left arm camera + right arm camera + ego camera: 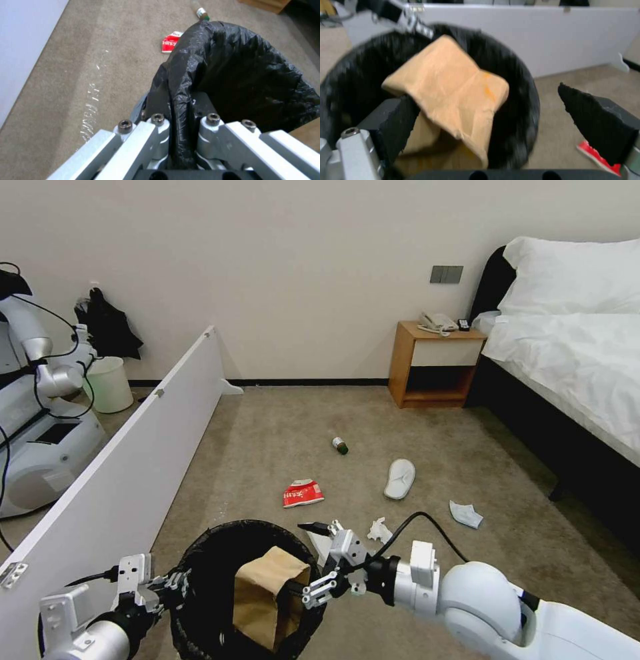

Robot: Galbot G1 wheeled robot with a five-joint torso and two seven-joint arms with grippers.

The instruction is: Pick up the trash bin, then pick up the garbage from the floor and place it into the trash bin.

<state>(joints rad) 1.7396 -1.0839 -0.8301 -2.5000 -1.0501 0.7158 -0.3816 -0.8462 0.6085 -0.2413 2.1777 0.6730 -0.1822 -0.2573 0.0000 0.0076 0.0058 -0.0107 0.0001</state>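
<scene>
Left gripper [175, 585] clamps the trash bin [200, 553] by its bag-lined rim, holding it up. Right gripper [319, 561], jaws wide apart at the bin's mouth, has nothing; the brown paper bag [267, 593] sits inside. Best keep the bin level and clear the rim cleanly.

Head camera looks down from above; both wrist cameras sit close, sharing the trash bin [220, 553]

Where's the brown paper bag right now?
In the head view, the brown paper bag sits inside the trash bin, clear of its rim beside the open right end effector.
</scene>
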